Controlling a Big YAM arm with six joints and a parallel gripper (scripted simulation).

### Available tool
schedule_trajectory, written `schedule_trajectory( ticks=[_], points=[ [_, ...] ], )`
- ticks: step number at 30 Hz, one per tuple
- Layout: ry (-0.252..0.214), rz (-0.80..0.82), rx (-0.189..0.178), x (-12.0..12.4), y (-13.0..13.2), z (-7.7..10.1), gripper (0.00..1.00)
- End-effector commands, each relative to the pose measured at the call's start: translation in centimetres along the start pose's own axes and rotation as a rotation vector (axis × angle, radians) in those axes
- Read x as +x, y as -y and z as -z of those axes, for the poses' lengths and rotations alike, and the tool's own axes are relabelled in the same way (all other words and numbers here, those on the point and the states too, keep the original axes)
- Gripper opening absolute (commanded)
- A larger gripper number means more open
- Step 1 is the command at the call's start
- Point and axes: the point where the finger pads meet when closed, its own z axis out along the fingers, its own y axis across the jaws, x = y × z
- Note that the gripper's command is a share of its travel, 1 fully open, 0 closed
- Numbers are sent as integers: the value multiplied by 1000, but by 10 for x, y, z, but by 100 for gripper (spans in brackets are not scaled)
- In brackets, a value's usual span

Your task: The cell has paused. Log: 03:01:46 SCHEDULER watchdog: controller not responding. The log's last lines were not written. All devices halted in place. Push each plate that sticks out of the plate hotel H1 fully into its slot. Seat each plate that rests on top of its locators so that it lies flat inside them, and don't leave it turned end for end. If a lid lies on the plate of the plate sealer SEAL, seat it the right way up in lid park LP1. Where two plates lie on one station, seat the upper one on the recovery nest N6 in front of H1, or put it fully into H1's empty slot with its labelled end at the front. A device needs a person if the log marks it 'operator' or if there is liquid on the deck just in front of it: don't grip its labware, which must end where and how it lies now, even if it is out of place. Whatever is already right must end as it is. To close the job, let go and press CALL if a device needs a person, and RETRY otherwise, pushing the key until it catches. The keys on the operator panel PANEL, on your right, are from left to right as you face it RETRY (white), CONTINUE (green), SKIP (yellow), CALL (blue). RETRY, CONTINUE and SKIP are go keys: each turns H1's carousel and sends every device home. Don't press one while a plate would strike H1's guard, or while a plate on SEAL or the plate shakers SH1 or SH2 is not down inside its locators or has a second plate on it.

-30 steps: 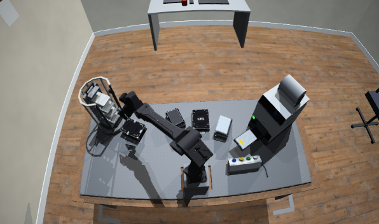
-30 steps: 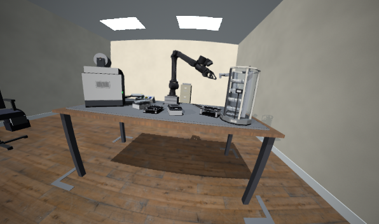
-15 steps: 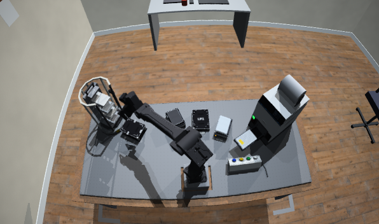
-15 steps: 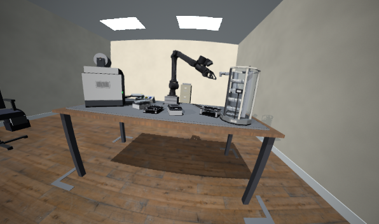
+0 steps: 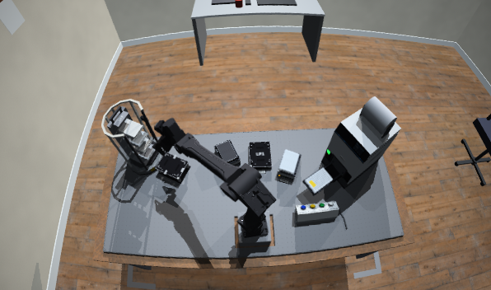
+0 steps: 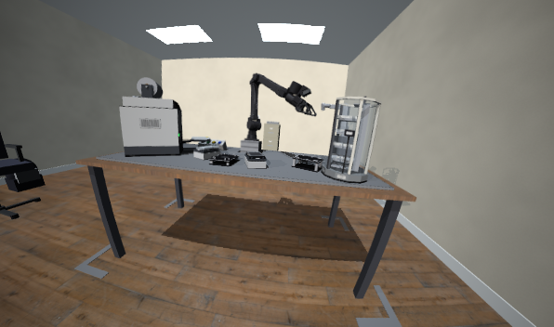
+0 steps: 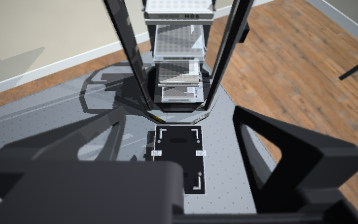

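The plate hotel H1 (image 5: 128,133) stands at the table's left end, with several plates stacked in its slots (image 7: 179,65). Its top plate (image 7: 180,10) sticks out of the front toward me; it also shows in the exterior view (image 6: 328,107). My gripper (image 5: 158,144) (image 6: 309,111) is open and empty. It hangs high in front of H1, about level with that top plate, and apart from it. The recovery nest N6 (image 7: 177,150) lies empty below my fingers.
Right of N6 stand a dark plate station (image 5: 227,152), lid park LP1 (image 5: 260,154) and a station with a white plate (image 5: 289,164). The sealer SEAL (image 5: 359,142) holds a plate with a yellow patch (image 5: 318,180). The PANEL (image 5: 316,211) sits front right.
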Motion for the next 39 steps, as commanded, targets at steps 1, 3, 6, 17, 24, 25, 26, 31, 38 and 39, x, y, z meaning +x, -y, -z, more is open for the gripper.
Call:
schedule_trajectory(
  ticks=[1,3,6,17,24,25,26,31,38,39],
  points=[
    [37,11,5,-16,2,0,100],
    [37,11,5,-16,2,0,100],
    [37,11,5,-16,2,0,100],
    [68,13,8,-52,1,15,100],
    [69,14,13,-65,4,26,100],
    [69,14,14,-67,5,27,100],
    [63,12,14,-67,6,26,100],
    [70,16,19,-81,8,38,100],
    [6,-8,10,-49,9,22,100],
    [3,-9,9,-47,9,22,100]
  ],
)
